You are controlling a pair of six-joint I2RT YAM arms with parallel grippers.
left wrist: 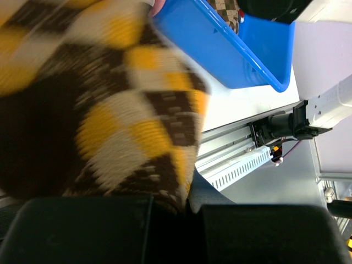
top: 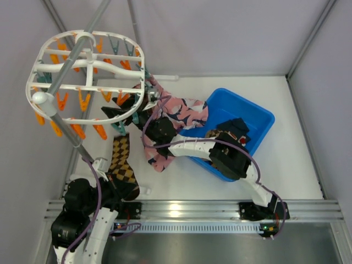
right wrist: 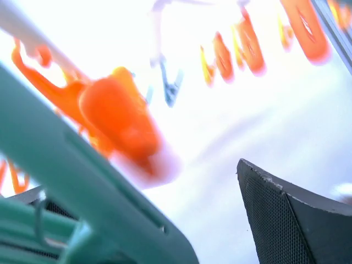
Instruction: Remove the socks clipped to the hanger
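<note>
Top external view: a white counter (top: 297,154) sits inside pale grey walls (top: 220,33). The hanger (top: 82,38) hangs upper left (pink sock (top: 181,113) dangling from its edge). The left gripper (left wrist: 190,203) has its jaws clenched on the checkered sock (top: 122,162). The right gripper (right wrist: 159,209) has its jaws parted by a teal clip (right wrist: 82,181).

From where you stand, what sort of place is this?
Likely a lab test booth, not a home: plain grey walls box in a white table, robot arms sit on a metal rail, and a hanger of socks is staged.
</note>
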